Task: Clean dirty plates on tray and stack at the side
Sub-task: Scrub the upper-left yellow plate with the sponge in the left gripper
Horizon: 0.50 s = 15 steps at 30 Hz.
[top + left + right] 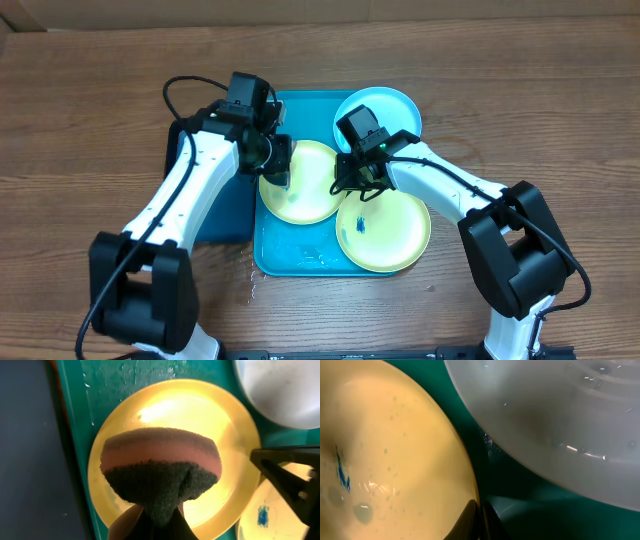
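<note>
**Plates on the tray, with a sponge over one of them.** The three plates lie in the tray at frame centre. The blue plate is at upper right, the left plate at centre left, and the smeared plate at lower right, with rims close or touching. A blue smear marks the last.

**Handling (judged).** The plates look like thin moulded plastic, so they should be light, stiff and not fragile. They look wet, so they are probably slippery and may skate on the tray under sponge pressure. The raised rim is the place to take hold, pinched edge-on where it lies free of a neighbour.

**Grippers.** The left gripper is clamped on a sponge, which is poised over the left plate; contact cannot be told. The right gripper has its fingers drawn together with no gap, at the left plate's rim. Whether they pinch that rim cannot be told.

**Views.**
- **Overhead:** this alone gives the layout, the dark tray at left under the left arm, and the table. The arms hide the sponge.
- **Left wrist:** this shows the sponge's pink layer and dark scouring face, and droplets on the tray.
- **Right wrist:** this shows speckles on the left plate and the strip of tray between it and the blue plate.
</note>
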{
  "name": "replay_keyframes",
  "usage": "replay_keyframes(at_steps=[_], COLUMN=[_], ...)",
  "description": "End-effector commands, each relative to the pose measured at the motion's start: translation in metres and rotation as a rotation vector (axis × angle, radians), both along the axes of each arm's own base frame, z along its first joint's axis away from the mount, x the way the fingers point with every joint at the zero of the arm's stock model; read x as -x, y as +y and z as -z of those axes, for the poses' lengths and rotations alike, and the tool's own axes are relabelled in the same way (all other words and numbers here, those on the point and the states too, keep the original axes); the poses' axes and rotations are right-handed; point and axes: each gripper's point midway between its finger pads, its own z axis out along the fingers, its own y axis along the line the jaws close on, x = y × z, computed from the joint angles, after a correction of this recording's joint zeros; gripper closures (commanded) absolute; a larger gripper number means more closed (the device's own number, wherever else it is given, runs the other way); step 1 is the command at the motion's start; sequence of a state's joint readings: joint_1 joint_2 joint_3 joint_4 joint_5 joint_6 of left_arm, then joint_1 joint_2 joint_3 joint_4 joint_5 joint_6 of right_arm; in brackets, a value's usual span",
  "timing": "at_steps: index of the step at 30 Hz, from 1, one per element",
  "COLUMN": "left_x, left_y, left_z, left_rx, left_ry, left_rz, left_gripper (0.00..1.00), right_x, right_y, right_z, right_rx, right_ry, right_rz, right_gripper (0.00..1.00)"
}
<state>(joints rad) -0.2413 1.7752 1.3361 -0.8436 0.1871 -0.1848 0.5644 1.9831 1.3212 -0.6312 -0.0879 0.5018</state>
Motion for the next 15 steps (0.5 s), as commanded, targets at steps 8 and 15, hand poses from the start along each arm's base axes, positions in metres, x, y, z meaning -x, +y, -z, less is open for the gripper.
replay_keyframes(at_steps=[8, 15], left_x=[0.001, 0.001], left_y=[0.003, 0.006], left_z=[0.048, 0.072], left_rx=[-0.062, -0.095], left_ry=[0.112, 0.152], left_rz=[-0.018, -0.022], left_gripper=[0.96, 0.96], right_x=[-0.012, -0.012], right_y=[-0.001, -0.001], right_z=[-0.023, -0.023], right_rx=[-0.01, -0.005], right_ry=[-0.062, -0.063], right_rz=[0.022, 0.023], right_gripper=[0.96, 0.96])
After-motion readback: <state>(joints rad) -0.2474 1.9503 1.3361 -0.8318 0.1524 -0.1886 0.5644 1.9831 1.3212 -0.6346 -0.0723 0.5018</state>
